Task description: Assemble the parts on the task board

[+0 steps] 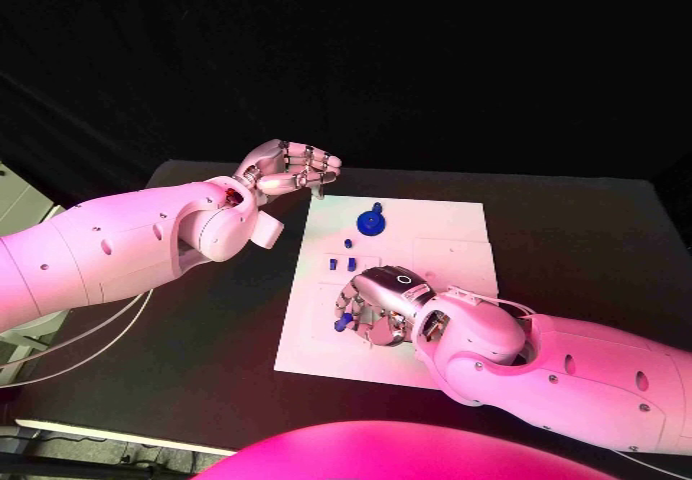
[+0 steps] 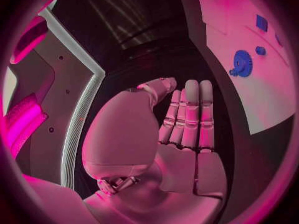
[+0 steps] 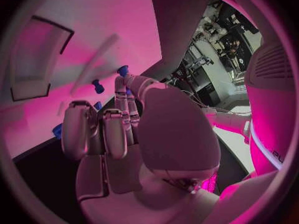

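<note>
White task board sits at frame centre, assembly barely begun by my reading: blue gear and small pegs remain loose. My left hand, upper left, is curled on nothing; my right hand pinches a blue peg. Left wrist view shows that hand's bare palm.

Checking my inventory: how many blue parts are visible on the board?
6: a gear with a small piece beside it at the far end, three small pegs mid-board, one piece at the right hand's fingers. The hand may hide more.

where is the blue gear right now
In the head view the blue gear lies on the far part of the white task board, toward its left edge, near the left hand off the board's far left corner.
</note>
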`<state>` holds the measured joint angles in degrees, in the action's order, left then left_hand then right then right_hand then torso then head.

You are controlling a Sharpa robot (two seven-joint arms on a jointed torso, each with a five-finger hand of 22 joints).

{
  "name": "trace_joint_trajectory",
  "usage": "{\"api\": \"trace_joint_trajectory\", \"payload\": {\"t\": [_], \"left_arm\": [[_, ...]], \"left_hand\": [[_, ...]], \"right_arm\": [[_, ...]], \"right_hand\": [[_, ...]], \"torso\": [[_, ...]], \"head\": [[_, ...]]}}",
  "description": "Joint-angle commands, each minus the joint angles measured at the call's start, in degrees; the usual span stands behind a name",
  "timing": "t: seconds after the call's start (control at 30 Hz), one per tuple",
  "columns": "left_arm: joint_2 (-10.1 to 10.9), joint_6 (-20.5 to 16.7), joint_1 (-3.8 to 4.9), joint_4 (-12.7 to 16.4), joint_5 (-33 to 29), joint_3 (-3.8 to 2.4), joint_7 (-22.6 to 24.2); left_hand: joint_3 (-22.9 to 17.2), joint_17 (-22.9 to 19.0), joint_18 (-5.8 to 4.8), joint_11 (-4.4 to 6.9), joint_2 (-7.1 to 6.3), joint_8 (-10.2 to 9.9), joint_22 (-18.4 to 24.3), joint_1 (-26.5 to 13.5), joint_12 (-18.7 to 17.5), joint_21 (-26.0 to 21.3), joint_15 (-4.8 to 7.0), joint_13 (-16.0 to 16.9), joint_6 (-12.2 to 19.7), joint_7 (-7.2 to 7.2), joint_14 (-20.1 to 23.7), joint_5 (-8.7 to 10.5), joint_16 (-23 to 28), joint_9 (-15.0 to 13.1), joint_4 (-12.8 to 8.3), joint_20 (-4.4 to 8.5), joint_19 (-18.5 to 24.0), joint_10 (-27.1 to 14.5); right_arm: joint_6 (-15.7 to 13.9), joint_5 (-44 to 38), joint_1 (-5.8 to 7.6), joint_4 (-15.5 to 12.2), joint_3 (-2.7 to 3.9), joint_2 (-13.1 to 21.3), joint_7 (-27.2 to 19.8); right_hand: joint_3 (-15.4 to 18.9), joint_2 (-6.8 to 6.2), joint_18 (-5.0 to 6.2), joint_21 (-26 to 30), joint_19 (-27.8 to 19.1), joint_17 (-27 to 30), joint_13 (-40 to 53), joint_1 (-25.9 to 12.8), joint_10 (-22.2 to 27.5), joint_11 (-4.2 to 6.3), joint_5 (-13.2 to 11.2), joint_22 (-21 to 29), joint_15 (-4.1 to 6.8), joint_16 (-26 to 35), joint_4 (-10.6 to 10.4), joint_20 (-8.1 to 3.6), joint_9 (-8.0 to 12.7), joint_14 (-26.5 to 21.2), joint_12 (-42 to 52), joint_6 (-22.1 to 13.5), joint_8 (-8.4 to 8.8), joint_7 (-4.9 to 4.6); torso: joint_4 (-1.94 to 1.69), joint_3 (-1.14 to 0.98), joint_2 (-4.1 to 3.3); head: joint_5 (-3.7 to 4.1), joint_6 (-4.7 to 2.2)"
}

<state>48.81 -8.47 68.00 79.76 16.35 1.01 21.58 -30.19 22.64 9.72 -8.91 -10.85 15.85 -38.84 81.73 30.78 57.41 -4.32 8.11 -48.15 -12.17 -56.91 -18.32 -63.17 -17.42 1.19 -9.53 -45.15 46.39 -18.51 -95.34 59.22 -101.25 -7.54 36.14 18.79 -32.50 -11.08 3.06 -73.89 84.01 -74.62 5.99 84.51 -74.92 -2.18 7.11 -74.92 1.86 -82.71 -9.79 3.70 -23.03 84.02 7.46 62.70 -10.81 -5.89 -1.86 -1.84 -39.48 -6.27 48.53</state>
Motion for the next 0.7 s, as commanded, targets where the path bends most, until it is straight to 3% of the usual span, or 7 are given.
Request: {"api": "trace_joint_trajectory", "payload": {"t": [0.03,0.5,0.6,0.7], "left_arm": [[-0.1,0.9,-0.01,0.1,-0.4,-0.04,0.3],[-0.1,0.9,-0.01,0.1,-0.4,-0.04,0.3],[-0.1,0.9,0.0,0.1,-0.4,-0.04,0.3],[-0.1,0.9,0.0,0.1,-0.4,-0.04,0.2]], "left_hand": [[0.1,-0.1,0.83,0.04,0.52,0.2,0.0,-0.2,0.2,-0.3,0.04,-0.1,0.3,-0.13,0.3,-0.19,0.3,0.1,-0.1,-0.15,0.3,-0.5],[0.1,-0.1,0.82,0.02,0.6,0.3,0.0,-0.3,0.3,-0.3,0.01,-0.1,0.4,-0.15,0.3,-0.19,0.3,0.1,-0.1,-0.17,0.3,-0.6],[0.1,-0.1,0.82,0.02,0.6,0.3,0.0,-0.3,0.3,-0.3,0.01,-0.1,0.4,-0.15,0.3,-0.19,0.3,0.1,-0.1,-0.17,0.3,-0.6],[0.1,-0.1,0.82,0.02,0.6,0.3,0.0,-0.3,0.3,-0.3,0.01,-0.1,0.4,-0.15,0.3,-0.19,0.3,0.1,-0.1,-0.17,0.3,-0.6]], "right_arm": [[1.5,-1.8,-0.1,0.2,-0.05,-0.1,0.8],[2.1,-2.3,-0.44,1.0,-0.43,-1.5,0.8],[2.3,-2.1,-0.49,1.1,-0.54,-1.7,0.7],[2.4,-1.9,-0.52,1.2,-0.62,-1.7,0.6]], "right_hand": [[-0.2,0.6,-0.38,-0.2,2.8,0.0,0.1,-0.1,-0.3,0.05,0.2,-10.9,0.35,-0.2,0.0,-0.29,-4.6,3.1,-0.3,0.5,-0.95,-0.1],[-0.3,0.15,-0.29,0.4,2.7,0.2,0.1,-1.5,0.1,-0.2,0.0,-10.8,0.08,-0.1,0.2,-0.15,-5.0,3.0,-1.3,-0.3,-0.93,-0.2],[0.0,-0.4,-0.29,0.4,2.7,-0.2,0.1,-2.9,0.6,-0.46,1.8,-10.9,-0.16,-0.3,0.2,0.03,-5.0,3.1,-2.1,-1.1,-0.59,-0.38],[0.5,-1.08,-0.3,0.5,2.7,-0.2,0.1,-3.8,0.9,-0.69,2.1,-10.9,-0.35,-0.4,0.0,0.16,-4.9,3.1,-2.5,-1.8,-0.21,-0.58]], "torso": [[-0.02,0.0,-0.01],[-0.04,0.09,-0.01],[-0.04,0.1,0.0],[-0.07,0.08,0.02]], "head": [[0.13,-0.03],[0.29,-0.07],[0.29,-0.07],[0.27,-0.07]]}}
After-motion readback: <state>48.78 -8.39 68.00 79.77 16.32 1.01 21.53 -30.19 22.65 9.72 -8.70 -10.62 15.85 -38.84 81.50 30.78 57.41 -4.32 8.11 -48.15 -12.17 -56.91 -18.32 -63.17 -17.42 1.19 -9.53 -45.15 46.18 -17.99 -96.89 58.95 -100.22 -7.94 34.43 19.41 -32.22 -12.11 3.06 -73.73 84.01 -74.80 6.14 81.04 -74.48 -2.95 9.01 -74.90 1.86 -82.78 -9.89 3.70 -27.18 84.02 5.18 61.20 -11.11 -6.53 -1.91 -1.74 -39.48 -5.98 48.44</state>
